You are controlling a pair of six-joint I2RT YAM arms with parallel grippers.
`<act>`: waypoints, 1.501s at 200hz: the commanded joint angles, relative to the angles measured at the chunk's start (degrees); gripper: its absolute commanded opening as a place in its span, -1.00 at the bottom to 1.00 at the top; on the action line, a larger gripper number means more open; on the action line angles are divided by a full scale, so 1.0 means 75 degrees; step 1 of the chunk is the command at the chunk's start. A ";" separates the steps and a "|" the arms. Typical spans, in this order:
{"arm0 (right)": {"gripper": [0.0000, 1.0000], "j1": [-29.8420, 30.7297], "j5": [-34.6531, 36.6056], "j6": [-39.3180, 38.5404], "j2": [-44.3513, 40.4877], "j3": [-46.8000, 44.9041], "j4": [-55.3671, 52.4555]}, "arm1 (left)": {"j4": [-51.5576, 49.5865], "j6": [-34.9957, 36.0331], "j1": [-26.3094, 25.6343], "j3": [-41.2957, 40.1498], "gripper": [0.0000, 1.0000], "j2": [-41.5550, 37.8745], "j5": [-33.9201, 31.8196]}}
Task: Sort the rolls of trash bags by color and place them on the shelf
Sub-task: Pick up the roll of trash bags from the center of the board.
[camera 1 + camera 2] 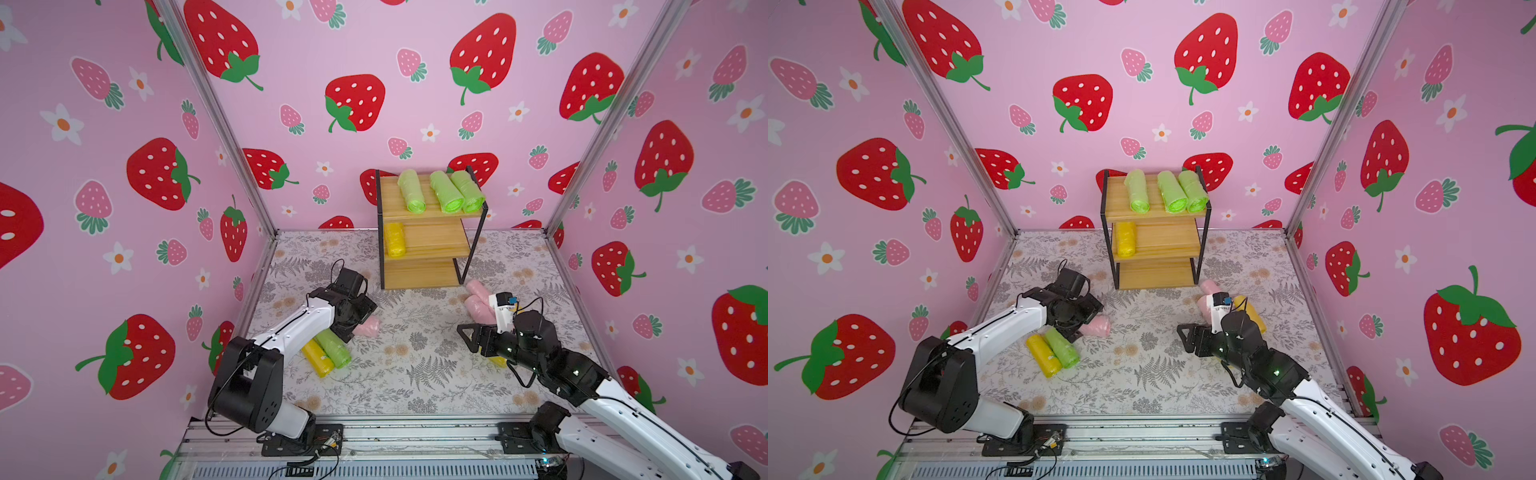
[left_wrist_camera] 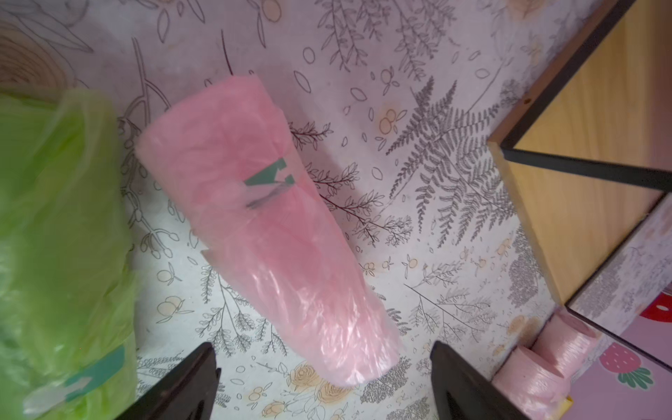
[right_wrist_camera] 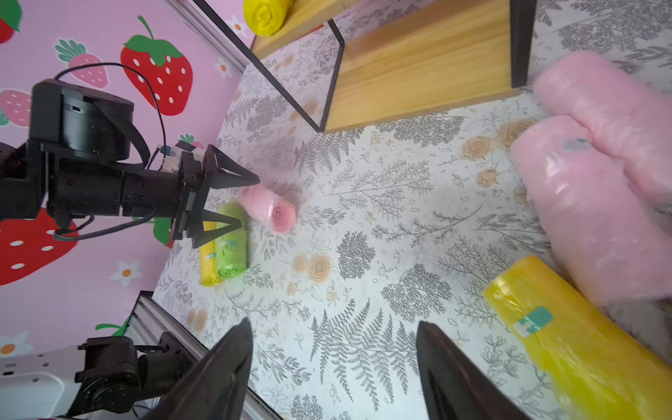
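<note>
Poised left gripper (image 2: 322, 349), jaws apart, over pink roll (image 2: 254, 225) mid-frame, likely for bare bottom board (image 1: 419, 276) of the shelf (image 1: 379, 232); held right gripper (image 3: 332, 323) spread, empty.

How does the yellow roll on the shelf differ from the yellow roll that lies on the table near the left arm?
The yellow roll on the shelf lies alone on the middle board; the yellow roll on the table lies side by side with a green roll. From above, the shelf roll shows whole; the left arm covers one end of the table roll. Both are yellow and lie on their sides.
</note>
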 commanded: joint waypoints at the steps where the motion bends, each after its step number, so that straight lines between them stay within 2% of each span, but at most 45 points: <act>1: 0.52 -0.0013 0.0142 -0.0091 0.0005 -0.0156 -0.0330 | 0.0130 -0.0175 0.0033 0.0094 0.89 0.0228 -0.0094; 60: 0.52 -0.0008 -0.0061 0.0023 0.0024 -0.0348 -0.0365 | -0.0253 0.0122 0.0141 0.0308 0.88 0.0548 -0.1218; 122: 0.52 0.0001 -0.0633 0.0308 0.0380 -0.0371 0.0149 | 0.0565 0.0339 0.0336 0.0264 0.66 0.1446 -0.0892; 160: 0.51 -0.0001 -0.0763 0.0232 0.0722 -0.0073 0.0024 | 0.0394 0.0710 0.0342 0.0617 0.31 0.1955 -0.0894; 181: 0.51 0.0002 -0.0703 0.0303 0.0750 0.0000 -0.0055 | 0.0459 0.0859 0.0342 0.0495 -0.06 0.1994 -0.0842; 218: 0.54 -0.0005 -0.0636 0.0743 0.0779 -0.0016 -0.0137 | 0.1410 0.0762 0.0330 -0.0559 -0.73 0.1349 -0.0448; 227: 0.61 -0.0004 -0.0629 0.0829 0.0854 0.0015 -0.0210 | 0.1613 0.0686 0.0311 -0.0836 -0.86 0.1066 -0.0332; 231: 0.66 0.0004 -0.0663 0.0843 0.0917 0.0044 -0.0238 | 0.1676 0.0666 0.0307 -0.0960 -1.00 0.0942 -0.0292; 238: 0.74 0.0005 -0.0807 0.0802 0.1052 0.0115 -0.0293 | 0.1733 0.0632 0.0274 -0.1108 -1.00 0.0711 -0.0220; 267: 0.87 0.0142 -0.1523 0.0684 0.1613 0.0570 -0.0231 | 0.1586 0.0584 -0.0063 -0.1469 -1.00 -0.0348 -0.0076; 300: 0.90 0.1378 -0.1410 0.0171 0.2822 0.1556 -0.0167 | 0.1387 0.0053 -0.0504 -0.1866 -1.00 -0.1749 -0.0117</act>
